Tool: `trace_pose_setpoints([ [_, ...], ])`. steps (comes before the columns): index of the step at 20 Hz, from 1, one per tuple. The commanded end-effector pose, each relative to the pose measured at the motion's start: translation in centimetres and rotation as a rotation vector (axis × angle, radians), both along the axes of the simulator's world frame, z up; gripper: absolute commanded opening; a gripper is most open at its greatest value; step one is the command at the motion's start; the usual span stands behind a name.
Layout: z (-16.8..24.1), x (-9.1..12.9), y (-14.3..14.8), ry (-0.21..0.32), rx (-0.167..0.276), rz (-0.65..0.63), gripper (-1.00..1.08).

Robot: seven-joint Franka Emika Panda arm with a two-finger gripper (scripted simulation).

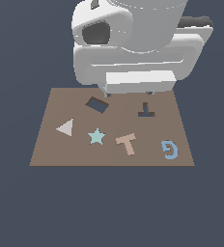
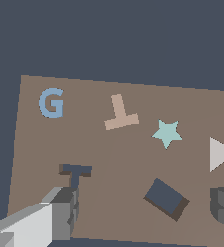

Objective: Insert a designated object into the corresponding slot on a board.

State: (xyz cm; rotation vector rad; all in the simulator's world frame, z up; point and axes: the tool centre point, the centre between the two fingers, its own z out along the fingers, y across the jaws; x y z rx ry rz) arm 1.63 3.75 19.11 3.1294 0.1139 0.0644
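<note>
The tan T-shaped block [image 1: 127, 144] lies flat on the brown board [image 1: 51, 154], towards its near edge, between the teal star and the blue G. It also shows in the wrist view [image 2: 119, 117]. The dark navy T-shaped slot [image 1: 146, 111] is cut in the board beyond the block; in the wrist view the slot [image 2: 76, 173] sits just past one finger [image 2: 65, 212]. My gripper [image 1: 128, 93] hangs over the board's far edge, mostly hidden by the arm, apart from the block. In the wrist view the gripper [image 2: 145, 212] is open and empty.
A pale teal star [image 1: 97, 137], a light blue G-shaped piece [image 1: 170, 149] and a pale grey triangle [image 1: 65, 128] lie on the board. A dark parallelogram-shaped cutout [image 1: 97, 104] sits near the far edge. The white arm body [image 1: 133, 43] looms over the board's far side.
</note>
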Motion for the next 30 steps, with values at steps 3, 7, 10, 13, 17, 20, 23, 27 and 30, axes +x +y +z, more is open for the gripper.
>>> trace_pose_setpoints([
  [3,-0.1,0.0,0.0,0.0,0.0,0.001,1.0],
  [7,-0.8,0.4,0.0,0.002,0.0,0.012,1.0],
  [10,-1.8,0.9,0.0,0.005,0.001,0.028,1.0],
  [13,-3.2,1.7,0.0,0.009,0.001,0.049,1.0],
  [17,-5.6,2.9,0.1,0.016,0.002,0.087,1.0],
  [20,-7.7,4.0,0.3,0.023,0.003,0.12,1.0],
  [23,-9.7,5.1,0.5,0.029,0.003,0.152,1.0],
  [27,-11.8,6.2,0.7,0.035,0.004,0.185,1.0],
  [30,-12.9,6.8,0.9,0.038,0.004,0.203,1.0],
])
